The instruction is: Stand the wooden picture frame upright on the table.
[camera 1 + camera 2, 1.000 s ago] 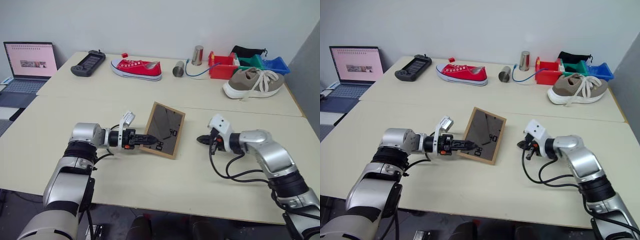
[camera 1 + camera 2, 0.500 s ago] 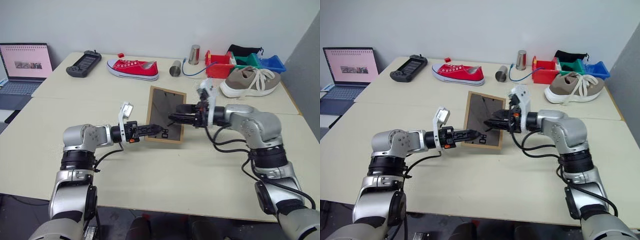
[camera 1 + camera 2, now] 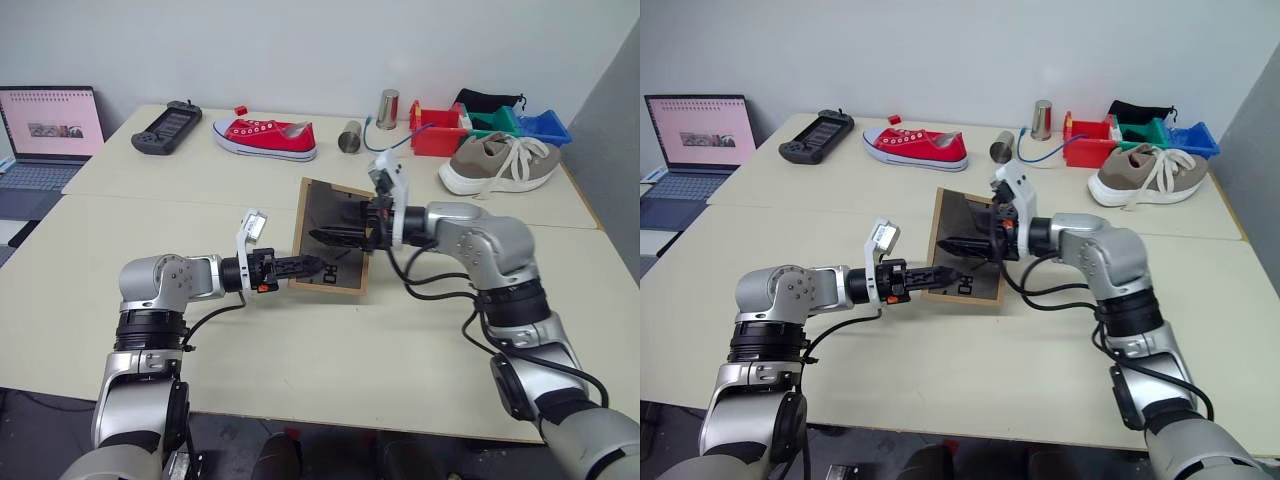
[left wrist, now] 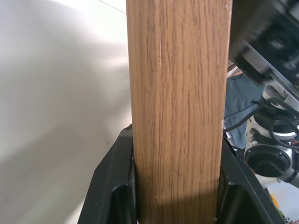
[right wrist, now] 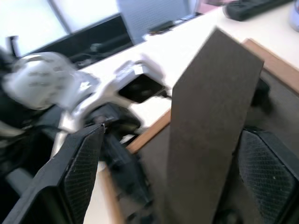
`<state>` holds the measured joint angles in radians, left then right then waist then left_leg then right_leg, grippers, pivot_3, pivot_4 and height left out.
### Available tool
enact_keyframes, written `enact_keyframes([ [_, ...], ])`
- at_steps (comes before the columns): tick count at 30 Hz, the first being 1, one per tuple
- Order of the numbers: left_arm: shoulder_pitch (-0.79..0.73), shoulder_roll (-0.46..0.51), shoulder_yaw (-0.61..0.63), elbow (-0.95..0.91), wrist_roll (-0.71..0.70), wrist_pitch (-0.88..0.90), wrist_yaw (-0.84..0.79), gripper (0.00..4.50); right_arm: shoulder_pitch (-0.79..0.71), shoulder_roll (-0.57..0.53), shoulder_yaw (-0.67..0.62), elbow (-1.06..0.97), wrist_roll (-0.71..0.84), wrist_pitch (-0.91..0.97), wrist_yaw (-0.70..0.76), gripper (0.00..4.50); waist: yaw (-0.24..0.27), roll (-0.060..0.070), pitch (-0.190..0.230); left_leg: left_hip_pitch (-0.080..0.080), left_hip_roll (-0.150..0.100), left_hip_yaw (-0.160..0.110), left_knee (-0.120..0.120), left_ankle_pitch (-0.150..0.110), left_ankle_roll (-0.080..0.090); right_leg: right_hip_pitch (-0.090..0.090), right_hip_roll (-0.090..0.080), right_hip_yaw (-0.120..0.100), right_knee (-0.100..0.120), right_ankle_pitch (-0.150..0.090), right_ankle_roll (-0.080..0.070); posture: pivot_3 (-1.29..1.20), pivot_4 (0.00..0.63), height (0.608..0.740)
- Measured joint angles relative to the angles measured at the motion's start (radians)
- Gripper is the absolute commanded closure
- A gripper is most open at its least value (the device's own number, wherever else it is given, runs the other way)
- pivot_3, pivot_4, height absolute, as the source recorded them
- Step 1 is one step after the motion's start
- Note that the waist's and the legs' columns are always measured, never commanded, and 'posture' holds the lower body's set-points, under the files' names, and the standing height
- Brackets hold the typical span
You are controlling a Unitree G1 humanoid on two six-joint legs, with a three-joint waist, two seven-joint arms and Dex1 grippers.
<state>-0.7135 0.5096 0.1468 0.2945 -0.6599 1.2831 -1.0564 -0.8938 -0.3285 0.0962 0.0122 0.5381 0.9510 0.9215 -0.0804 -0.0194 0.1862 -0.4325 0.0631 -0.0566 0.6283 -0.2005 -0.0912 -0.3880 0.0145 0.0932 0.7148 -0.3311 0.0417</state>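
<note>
Reaching in from the left, the left gripper [image 3: 306, 266] is clamped on the lower left edge of the wooden picture frame [image 3: 334, 237], which is held nearly upright above the table [image 3: 300, 360], dark back showing. From the right, the right gripper [image 3: 328, 236] is spread wide around the easel flap [image 5: 210, 116].

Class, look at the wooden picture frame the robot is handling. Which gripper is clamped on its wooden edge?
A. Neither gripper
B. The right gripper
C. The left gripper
C: the left gripper has its black fingers either side of the wooden picture frame edge, while the right gripper is open at the easel flap.
</note>
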Motion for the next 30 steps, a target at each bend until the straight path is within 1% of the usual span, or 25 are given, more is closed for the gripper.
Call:
enact_keyframes([
  [6, 0.002, -0.006, -0.001, -0.005, -0.013, 0.011, 0.024, 3.19, 0.037, -0.047, -0.005, -0.031, 0.028, 0.014, 0.02, 0.14, -0.001, 0.0, 0.0, 0.0, 0.0, 0.0, 0.0, 0.0, 0.0, 0.0, 0.0, 0.0, 0.0, 0.0, 0.0, 0.0, 0.15, 0.74],
  [9, 0.002, -0.008, 0.001, -0.01, -0.037, 0.026, 0.04, 3.19, 0.076, -0.09, -0.007, -0.033, 0.031, 0.014, 0.016, 0.14, 0.0, 0.0, 0.0, 0.0, 0.0, 0.0, 0.0, 0.0, 0.0, 0.0, 0.0, 0.0, 0.0, 0.0, 0.0, 0.0, 0.15, 0.74],
  [11, 0.002, -0.01, 0.01, -0.013, -0.048, 0.043, 0.048, 3.19, 0.117, -0.145, -0.023, -0.045, 0.03, 0.008, 0.015, 0.14, 0.001, 0.0, 0.0, 0.0, 0.0, 0.0, 0.0, 0.0, 0.0, 0.0, 0.0, 0.001, -0.001, 0.0, 0.0, 0.0, 0.15, 0.74],
  [14, 0.003, -0.004, 0.024, -0.015, -0.069, 0.069, 0.066, 3.19, 0.18, -0.269, -0.053, -0.053, -0.024, -0.047, 0.012, 0.14, 0.006, 0.0, 0.0, 0.0, -0.001, 0.001, 0.0, 0.0, 0.0, 0.0, 0.0, 0.001, -0.002, 0.0, 0.0, 0.0, 0.15, 0.74],
  [16, 0.002, -0.005, 0.033, -0.015, -0.079, 0.078, 0.073, 3.19, 0.207, -0.311, -0.055, -0.059, -0.057, -0.115, 0.018, 0.14, 0.007, 0.0, 0.0, 0.0, 0.0, 0.001, 0.0, 0.0, 0.0, 0.0, 0.0, 0.001, -0.002, 0.0, 0.0, 0.0, 0.15, 0.74],
  [19, 0.0, -0.024, 0.076, -0.015, -0.126, 0.155, 0.104, 3.19, 0.296, -0.392, 0.006, -0.049, -0.273, -0.5, 0.0, 0.14, 0.005, -0.001, 0.0, 0.0, 0.0, 0.001, 0.0, 0.0, 0.0, 0.0, 0.001, 0.002, -0.003, -0.001, 0.001, 0.0, 0.15, 0.74],
  [20, 0.0, -0.025, 0.089, -0.016, -0.141, 0.188, 0.114, 3.19, 0.318, -0.396, 0.031, -0.006, -0.366, -0.679, -0.027, 0.14, 0.002, -0.001, 0.0, 0.0, 0.0, 0.002, 0.0, 0.0, 0.0, 0.0, 0.001, 0.003, -0.003, -0.001, 0.002, 0.0, 0.15, 0.74],
  [21, 0.0, -0.028, 0.098, -0.016, -0.148, 0.205, 0.121, 3.19, 0.321, -0.395, 0.045, 0.017, -0.405, -0.76, -0.044, 0.14, -0.002, -0.001, 0.0, 0.0, 0.0, 0.003, 0.0, 0.0, 0.0, 0.0, 0.001, 0.003, -0.003, -0.001, 0.002, 0.0, 0.15, 0.74],
  [22, -0.001, -0.046, 0.121, -0.016, -0.165, 0.249, 0.14, 3.19, 0.325, -0.384, 0.074, 0.081, -0.491, -0.947, -0.093, 0.14, -0.006, -0.001, 0.0, 0.0, 0.0, 0.004, 0.0, 0.0, 0.0, 0.0, 0.0, 0.004, -0.002, -0.001, 0.001, 0.0, 0.15, 0.74],
  [24, -0.005, -0.067, 0.142, -0.008, -0.208, 0.305, 0.175, 3.19, 0.312, -0.368, 0.114, 0.198, -0.628, -1.222, -0.194, 0.14, -0.007, -0.001, 0.0, 0.001, 0.0, 0.003, 0.001, 0.0, 0.0, 0.0, 0.0, 0.004, -0.001, -0.001, 0.001, 0.0, 0.15, 0.74],
  [27, -0.002, -0.064, 0.144, 0.015, -0.308, 0.326, 0.237, 3.19, 0.259, -0.355, 0.148, 0.346, -0.792, -1.533, -0.339, 0.14, -0.007, -0.001, 0.0, 0.001, 0.0, 0.003, 0.001, 0.0, -0.001, 0.0, 0.0, 0.004, -0.001, -0.001, 0.001, 0.0, 0.15, 0.74],
  [30, 0.009, -0.061, 0.145, 0.038, -0.42, 0.327, 0.313, 3.19, 0.194, -0.335, 0.162, 0.422, -0.92, -1.75, -0.476, 0.14, -0.006, -0.001, 0.0, 0.001, 0.0, 0.003, 0.001, 0.002, -0.004, 0.0, 0.0, 0.004, 0.0, -0.001, 0.001, 0.0, 0.15, 0.74],
])
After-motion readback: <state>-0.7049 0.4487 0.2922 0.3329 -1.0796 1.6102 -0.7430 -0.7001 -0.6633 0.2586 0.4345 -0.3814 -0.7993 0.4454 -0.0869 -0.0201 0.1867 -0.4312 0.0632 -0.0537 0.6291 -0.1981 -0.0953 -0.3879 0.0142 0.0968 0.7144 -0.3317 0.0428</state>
